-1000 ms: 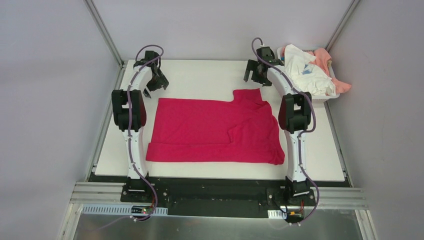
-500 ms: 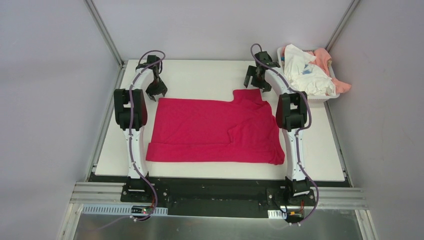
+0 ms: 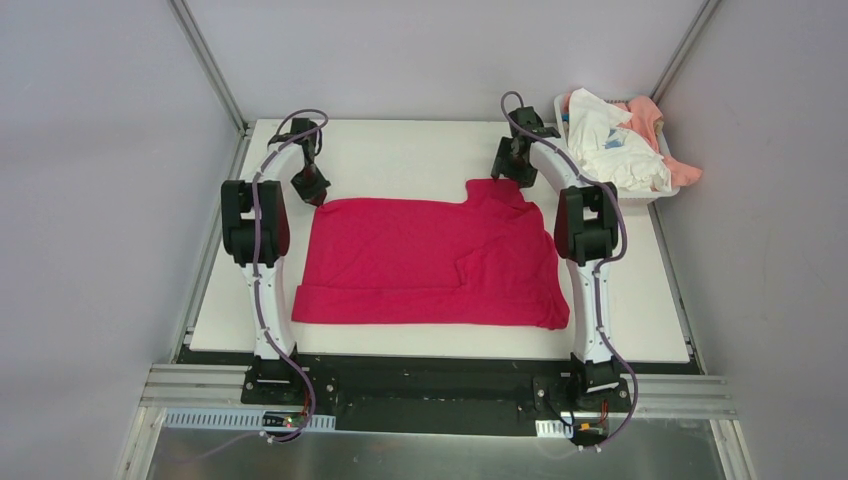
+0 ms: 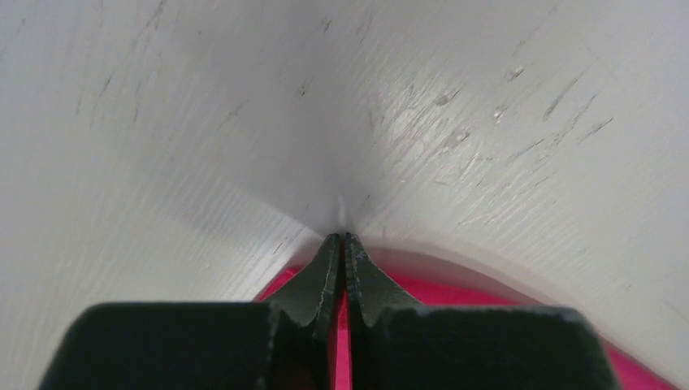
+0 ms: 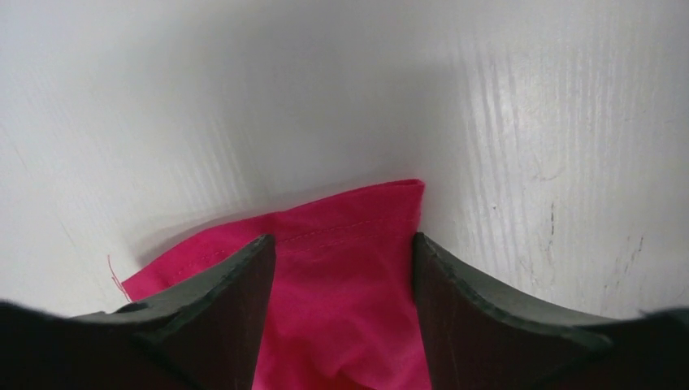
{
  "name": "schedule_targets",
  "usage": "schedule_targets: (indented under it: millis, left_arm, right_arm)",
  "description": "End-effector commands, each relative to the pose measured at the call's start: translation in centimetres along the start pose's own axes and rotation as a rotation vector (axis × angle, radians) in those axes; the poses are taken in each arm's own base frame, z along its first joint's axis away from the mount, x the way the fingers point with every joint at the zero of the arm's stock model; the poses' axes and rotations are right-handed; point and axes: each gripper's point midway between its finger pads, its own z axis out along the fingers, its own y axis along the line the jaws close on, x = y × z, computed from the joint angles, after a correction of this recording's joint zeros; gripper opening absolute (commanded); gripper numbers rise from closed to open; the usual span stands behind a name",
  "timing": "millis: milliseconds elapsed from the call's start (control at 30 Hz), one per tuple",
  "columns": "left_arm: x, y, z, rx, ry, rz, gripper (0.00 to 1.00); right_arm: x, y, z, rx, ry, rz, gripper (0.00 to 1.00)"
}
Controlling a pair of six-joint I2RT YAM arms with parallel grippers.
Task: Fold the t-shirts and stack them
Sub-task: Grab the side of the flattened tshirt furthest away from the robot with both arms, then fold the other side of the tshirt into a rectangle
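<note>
A magenta-red t-shirt (image 3: 420, 260) lies spread flat on the white table (image 3: 400, 150). My left gripper (image 3: 311, 190) is at its far left corner, pressed down to the table. In the left wrist view the jaws (image 4: 342, 237) are shut, with a thin strip of the magenta cloth (image 4: 487, 292) pinched between them. My right gripper (image 3: 512, 172) is at the shirt's far right corner. Its fingers (image 5: 343, 236) stand apart on either side of the hemmed magenta corner (image 5: 349, 325), the right one at the cloth's edge, the left one over the cloth.
A white basket (image 3: 640, 197) stands at the table's far right corner. It holds crumpled white t-shirts (image 3: 610, 140) and a peach-pink one (image 3: 650, 115) that hangs over its rim. Metal frame posts rise at both far corners.
Both grippers have come down onto the magenta shirt's far corners. The left one has closed on the cloth. The right one's fingers have narrowed around the corner.
</note>
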Motion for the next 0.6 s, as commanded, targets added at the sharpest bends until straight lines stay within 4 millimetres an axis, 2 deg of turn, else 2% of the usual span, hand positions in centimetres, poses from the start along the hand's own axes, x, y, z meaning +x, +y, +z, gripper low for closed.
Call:
schedule_targets:
  millis: [0, 167, 300, 367, 467, 533, 567]
  left_arm:
    - [0.7, 0.7, -2.0, 0.003, 0.004, 0.005, 0.00]
    - [0.5, 0.5, -2.5, 0.017, -0.008, 0.014, 0.00]
    - [0.4, 0.4, -3.1, 0.034, -0.017, 0.014, 0.00]
    - [0.5, 0.4, -3.7, 0.044, -0.021, 0.016, 0.00]
    - [0.6, 0.6, -5.0, 0.058, -0.041, 0.010, 0.00]
    - [1.0, 0.8, -5.8, 0.073, -0.049, 0.012, 0.00]
    - [1.6, 1.0, -6.0, 0.073, -0.046, 0.014, 0.00]
  right_arm:
    - [2.2, 1.3, -1.3, -0.006, 0.049, -0.014, 0.60]
    - [1.7, 1.6, -1.0, 0.014, 0.017, -0.009, 0.25]
    - [0.8, 3.1, -1.7, -0.049, -0.018, -0.029, 0.00]
    - [0.3, 4.0, -2.9, -0.089, -0.049, -0.054, 0.00]
    - [-0.6, 5.1, -6.4, -0.147, -0.131, -0.081, 0.00]
    - [-0.2, 5.2, -8.4, -0.173, -0.152, -0.089, 0.00]
    - [0.8, 4.9, -9.1, -0.181, -0.143, -0.092, 0.00]
